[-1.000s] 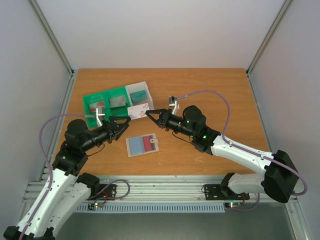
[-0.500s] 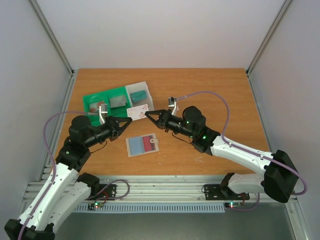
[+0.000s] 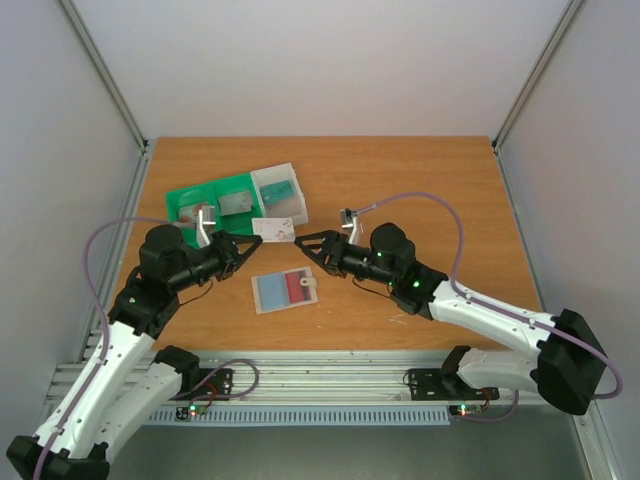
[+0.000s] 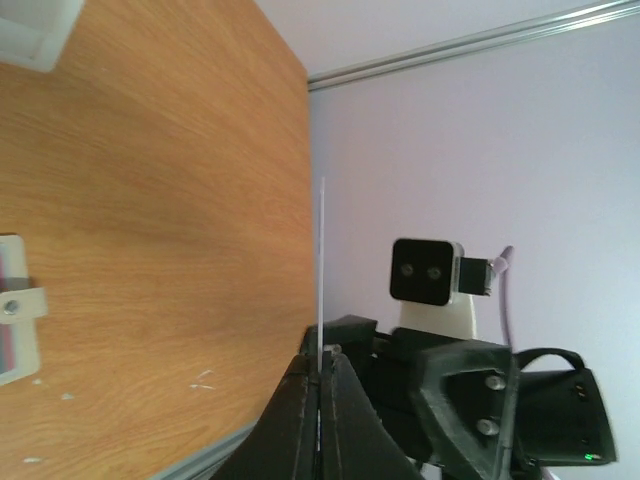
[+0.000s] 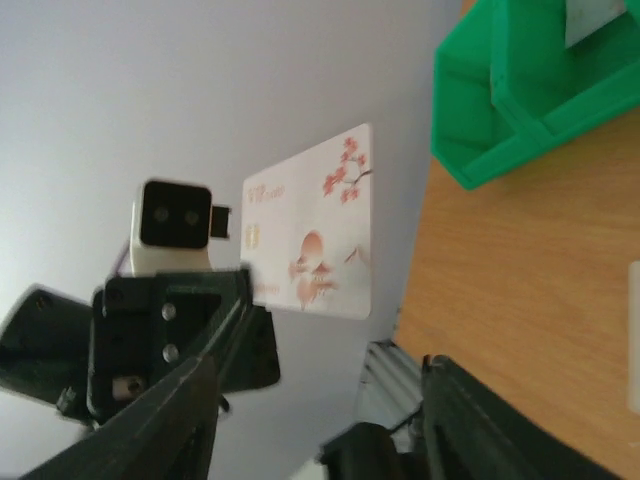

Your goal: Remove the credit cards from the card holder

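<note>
Card holder (image 3: 272,293) lies flat on the wooden table (image 3: 420,190), just below the middle of the overhead view. It is a pale blue-grey rectangle with a small white tab (image 3: 308,288) on its right edge. A red card (image 3: 296,288) shows in its inner pocket.

One white card (image 3: 274,229) is out of the holder and held in the air just above it in the frame. The left gripper (image 3: 255,239) is pressed together on the card's lower left edge. In the right wrist view this white card (image 5: 315,235) fills the middle. It carries red blossom sprigs, a round reddish motif, a small gold chip (image 5: 255,237) and a line of pale lettering at its upper left, too small to read. In the left wrist view the same card (image 4: 321,270) is edge-on, a thin white line rising from the closed tips.

The right gripper (image 3: 304,247) sits just right of the card with its fingers (image 5: 180,410) spread apart and nothing between them.

A green-and-white tray (image 3: 178,197) stands at the upper left of the table. It holds a teal card (image 3: 283,188) in the white compartment and a grey card (image 3: 233,205) in the middle green one.
</note>
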